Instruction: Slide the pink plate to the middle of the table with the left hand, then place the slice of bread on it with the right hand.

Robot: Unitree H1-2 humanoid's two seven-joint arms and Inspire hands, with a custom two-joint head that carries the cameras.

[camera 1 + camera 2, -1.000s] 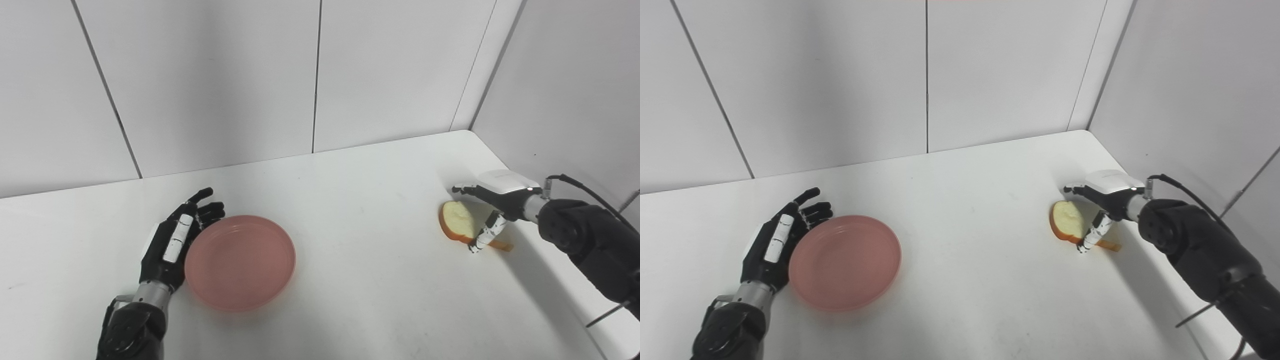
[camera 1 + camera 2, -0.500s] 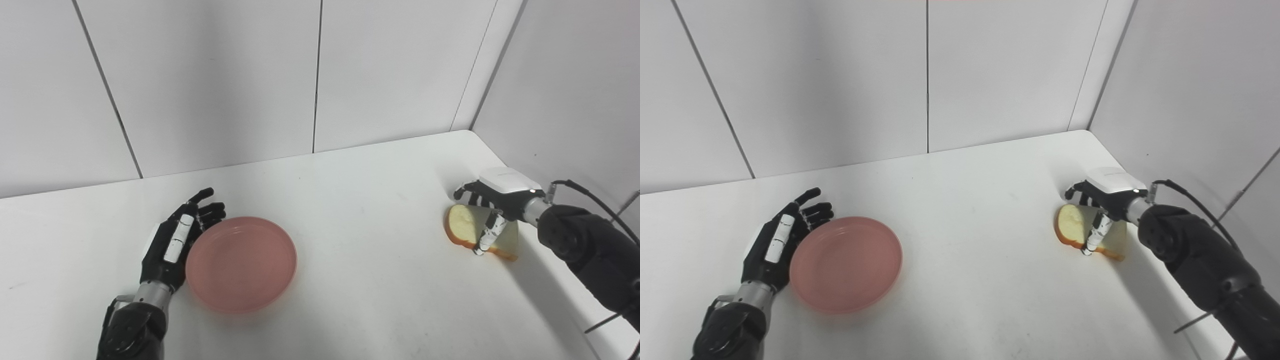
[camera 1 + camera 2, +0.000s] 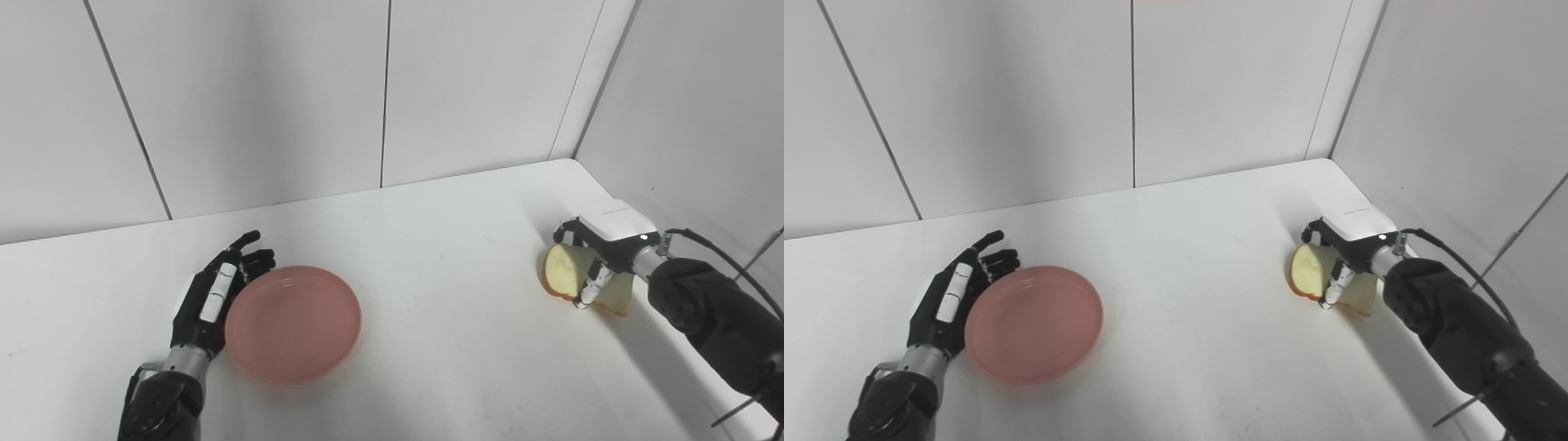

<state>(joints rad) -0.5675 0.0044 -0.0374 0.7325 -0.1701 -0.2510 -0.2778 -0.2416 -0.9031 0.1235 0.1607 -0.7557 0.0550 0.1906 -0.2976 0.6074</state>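
Observation:
The pink plate [image 3: 293, 323] lies empty on the white table [image 3: 441, 331], left of its middle. My left hand [image 3: 211, 294] is open, its fingers loosely curved, and rests against the plate's left rim. The slice of bread [image 3: 562, 277] is at the far right, tilted up on edge. My right hand [image 3: 603, 245] is shut on it, thumb across the near face and fingers behind. The bread also shows in the right eye view [image 3: 1306, 277], seemingly just above the table, though I cannot tell if it still touches it.
White wall panels [image 3: 392, 92] close off the back and the right side, and the right wall stands close behind my right hand. The bare table surface stretches between the plate and the bread.
The bread has gone from lying under my right hand to being tipped up and gripped, and the hand has risen a little. My left hand and the plate have barely moved.

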